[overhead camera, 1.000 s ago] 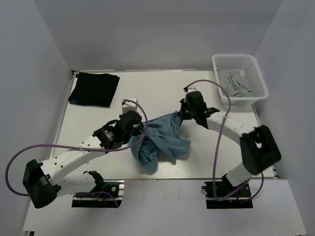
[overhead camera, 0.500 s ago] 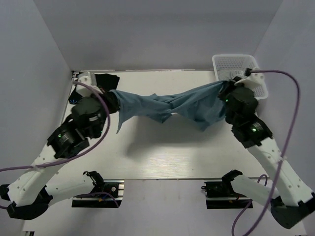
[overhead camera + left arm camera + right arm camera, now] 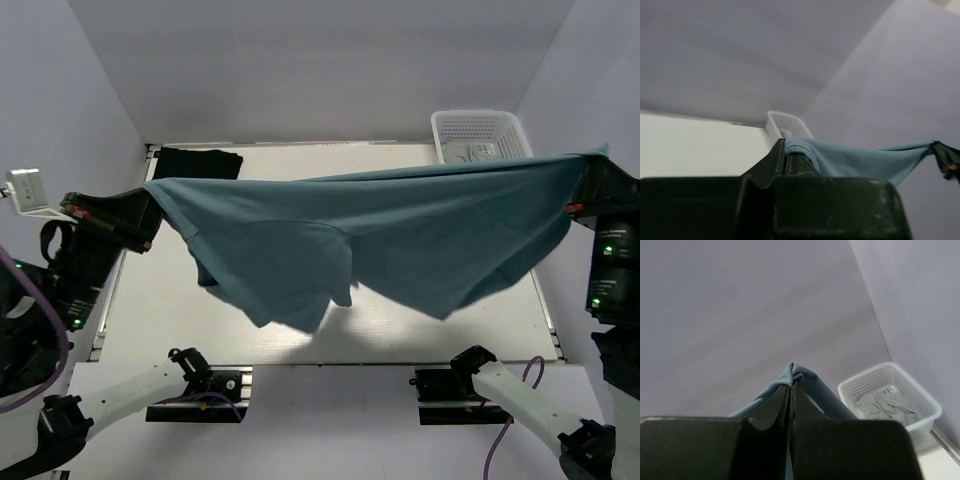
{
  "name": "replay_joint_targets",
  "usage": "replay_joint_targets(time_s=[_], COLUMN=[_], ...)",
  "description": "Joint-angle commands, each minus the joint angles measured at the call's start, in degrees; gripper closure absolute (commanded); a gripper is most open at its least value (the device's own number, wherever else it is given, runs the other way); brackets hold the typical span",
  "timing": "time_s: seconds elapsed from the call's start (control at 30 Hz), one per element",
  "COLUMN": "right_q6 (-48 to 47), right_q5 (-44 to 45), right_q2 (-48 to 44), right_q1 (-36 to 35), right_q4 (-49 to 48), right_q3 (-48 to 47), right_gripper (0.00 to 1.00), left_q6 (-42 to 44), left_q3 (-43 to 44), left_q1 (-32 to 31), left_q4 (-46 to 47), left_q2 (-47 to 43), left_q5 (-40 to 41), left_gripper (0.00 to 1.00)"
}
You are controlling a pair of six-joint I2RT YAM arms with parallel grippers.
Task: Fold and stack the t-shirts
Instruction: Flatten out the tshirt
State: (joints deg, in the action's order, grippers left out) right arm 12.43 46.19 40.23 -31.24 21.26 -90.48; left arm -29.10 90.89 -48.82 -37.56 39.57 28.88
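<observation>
The dusty teal-blue t-shirt (image 3: 400,230) hangs stretched wide, high above the table, spread between both arms. My left gripper (image 3: 150,193) is shut on its left corner, and the left wrist view shows the cloth hem (image 3: 805,147) pinched at the fingertips. My right gripper (image 3: 583,172) is shut on the right corner, where a bunched fold (image 3: 797,372) pokes out above the closed jaws. The black t-shirt (image 3: 200,160) lies folded flat at the far left of the table, mostly hidden behind the raised cloth.
A white plastic basket (image 3: 480,135) stands at the far right corner, with a grey garment (image 3: 885,405) inside it. The white table (image 3: 170,310) is walled by grey panels on three sides. Both arm bases sit at the near edge.
Both arms have lifted and pulled apart, left going left and right going right. The teal t-shirt went from a crumpled heap to a twisted band to a wide, taut sheet.
</observation>
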Motion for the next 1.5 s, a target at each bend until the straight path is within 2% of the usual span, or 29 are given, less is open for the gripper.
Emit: replay_joint_targets(time_s=[0.0, 0.07, 0.17, 0.23, 0.4, 0.47, 0.5, 0.57, 0.63, 0.67, 0.7, 0.73, 0.77, 0.8, 0.83, 0.87, 0.9, 0.93, 0.97, 1.0, 1.03, 1.1, 1.13, 1.17, 1.27, 1.37, 1.47], right_q6=[-2.8, -2.7, -2.7, -2.8, -1.4, -0.7, 0.7, 1.9, 5.3, 7.1, 8.0, 9.4, 10.0, 10.4, 10.9, 10.7, 10.6, 10.5, 9.8, 9.6, 8.9, 8.8, 8.8, 8.8, 10.9, 14.6, 17.2], right_q5=[-2.3, -4.5, -3.9, -2.9, -1.6, -0.8, -0.2, -0.1, -3.2, -4.3, -5.6, -9.9, -11.2, -12.2, -13.9, -14.5, -14.7, -14.4, -14.1, -14.1, -14.1, -14.6, -14.6, -15.5, -15.6, -15.8, -17.1], right_q2=[0.3, 1.4, 3.0, 4.8, 9.9, 13.0, 15.5, 21.4, 25.2, 32.5, 35.2, 37.7, 46.8, 49.8, 55.3, 60.3, 64.4, 65.9, 67.3, 69.4, 69.3, 67.4, 66.7, 65.2, 61.5, 56.9, 50.8], right_q1=[0.3, 0.2, 0.1, 0.1, 0.4, 0.4, 0.7, 0.8, 1.8, 2.4, 3.5, 3.9, 4.7, 5.3, 5.8, 6.1, 6.5, 6.7, 6.8, 6.8, 6.8, 6.7, 6.7, 6.8, 6.5, 6.7, 7.0], right_q4=[1.3, 2.7, 2.5, 1.3, -4.5, -7.8, -8.9, -13.4, -15.2, -17.2, -17.6, -18.3, -18.5, -18.3, -16.8, -14.3, -11.6, -10.2, -9.1, -6.7, -6.5, -7.1, -6.9, -6.5, -1.4, 2.4, 2.1], right_q3=[-5.6, -7.9, -8.0, -5.7, 4.7, 10.6, 12.3, 19.4, 24.7, 25.5, 26.6, 26.2, 24.9, 23.7, 20.5, 16.2, 13.9, 11.7, 6.6, 5.3, 4.3, 5.0, 5.9, 6.4, 8.6, 13.7, 24.6], right_gripper=[1.0, 1.0, 1.0, 1.0, 1.0, 1.0, 1.0, 1.0, 1.0, 1.0, 1.0, 1.0, 1.0, 1.0, 1.0, 1.0, 1.0, 0.87, 0.8, 0.73, 0.5, 0.28, 0.17, 0.1, 0.1, 0.1, 0.1], left_q6=[3.3, 4.3, 4.3, 4.8, 7.6, 6.9, 6.9, 3.6, -0.4, -3.6, -5.0, -6.4, -7.5, -8.1, -8.9, -8.9, -8.9, -8.9, -8.9, -8.9, -8.9, -8.9, -7.1, -6.5, -7.1, -9.5, -10.0], left_q3=[7.0, 10.3, 11.5, 10.2, -0.4, -3.8, -5.1, -8.4, -12.6, -14.2, -17.1, -18.2, -19.0, -19.5, -17.9, -15.9, -10.0, -6.8, -3.6, 3.0, 5.8, 10.8, 11.3, 11.3, 8.1, -0.7, -14.0], left_q1=[0.6, 0.6, 0.6, 0.6, -0.3, 0.8, 0.8, 2.1, 5.8, 7.5, 9.6, 14.4, 16.7, 19.1, 21.0, 24.3, 25.5, 26.6, 28.2, 28.9, 29.4, 29.9, 29.9, 29.9, 29.9, 28.8, 28.2], left_q4=[-0.3, -0.8, -0.8, 0.3, 6.3, 6.8, 7.3, 6.5, 4.8, 4.3, 4.3, 4.3, 5.1, 6.0, 5.5, 3.4, 1.6, 0.0, -3.4, -5.3, -7.0, -8.8, -8.8, -8.8, -8.8, -8.8, -5.2], left_q2=[3.4, 5.7, 7.7, 8.2, 12.4, 18.1, 20.4, 28.2, 33.3, 35.6, 40.3, 42.8, 45.5, 48.4, 54.9, 58.3, 61.6, 64.8, 70.3, 72.6, 74.2, 76.4, 76.4, 76.4, 72.6, 65.6, 57.9], left_q5=[-9.6, -12.4, -10.5, -4.5, 7.3, 13.1, 21.0, 29.1, 30.3, 29.2, 27.6, 26.1, 23.2, 22.3, 22.3, 21.1, 21.1, 20.3, 18.9, 17.9, 16.1, 13.9, 12.8, 11.2, 9.7, 7.2, -1.1], left_gripper=[1.0, 1.0, 1.0, 1.0, 1.0, 1.0, 1.0, 1.0, 1.0, 1.0, 1.0, 1.0, 1.0, 0.98, 0.94, 0.88, 0.69, 0.6, 0.49, 0.39, 0.36, 0.29, 0.09, 0.0, 0.0, 0.0, 0.0])
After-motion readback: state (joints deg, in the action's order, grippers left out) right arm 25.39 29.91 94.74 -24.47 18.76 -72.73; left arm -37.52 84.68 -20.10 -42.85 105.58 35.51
